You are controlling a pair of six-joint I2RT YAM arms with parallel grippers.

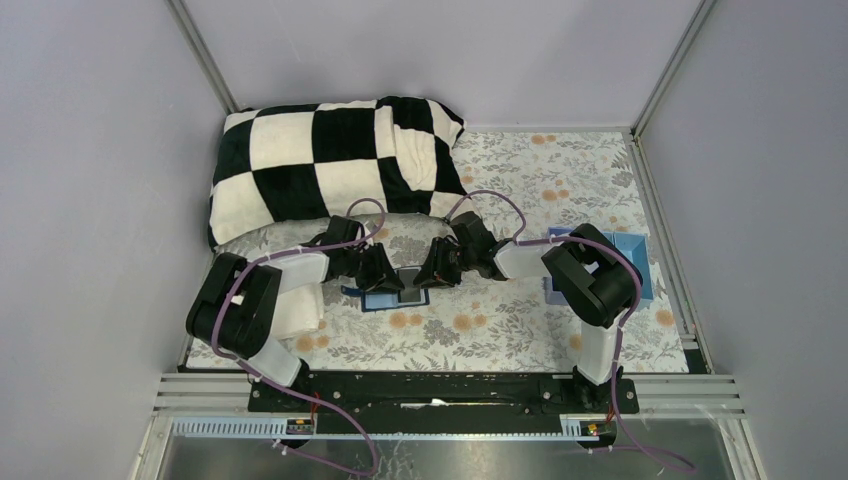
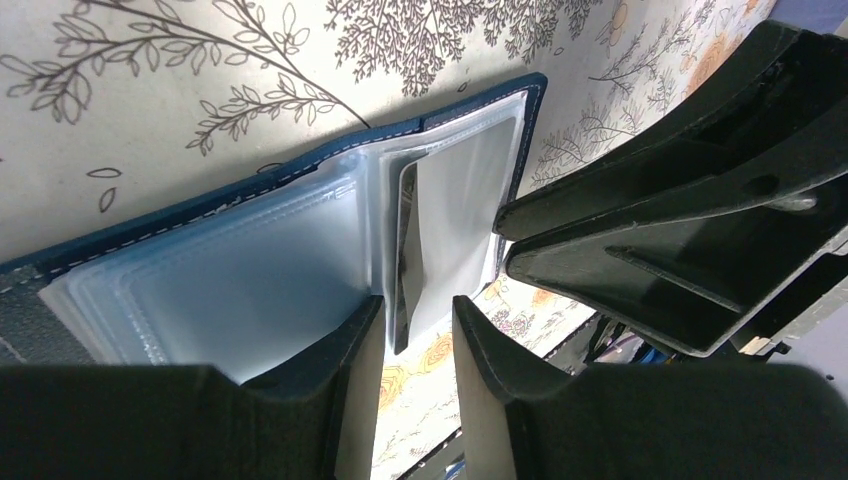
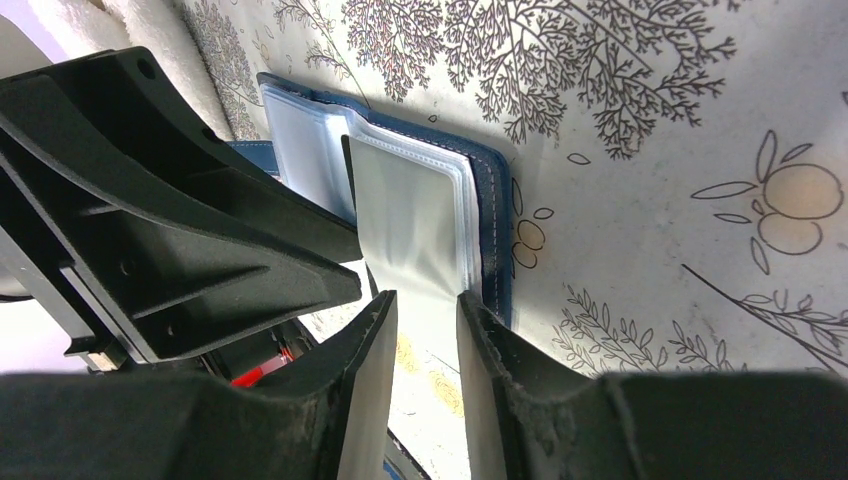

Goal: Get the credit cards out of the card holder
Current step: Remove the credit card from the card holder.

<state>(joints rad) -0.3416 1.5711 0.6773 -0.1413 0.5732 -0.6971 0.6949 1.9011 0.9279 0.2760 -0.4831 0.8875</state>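
Observation:
The card holder (image 1: 385,300) lies open on the floral cloth between the two arms, navy cover down and clear plastic sleeves up. In the left wrist view a dark card (image 2: 404,250) stands on edge in a sleeve at the card holder's (image 2: 250,270) fold. My left gripper (image 2: 418,310) has its jaws a little apart on either side of that card's lower tip. My right gripper (image 3: 428,298) is likewise a little apart, with a raised clear sleeve (image 3: 410,220) running down between its fingers. From above, the left gripper (image 1: 392,275) and right gripper (image 1: 428,272) face each other over the holder.
A black-and-white checked cushion (image 1: 330,165) fills the back left. A light-blue compartment tray (image 1: 630,265) sits at the right, partly behind the right arm. The right gripper's fingers (image 2: 650,200) crowd close to the left gripper over the holder.

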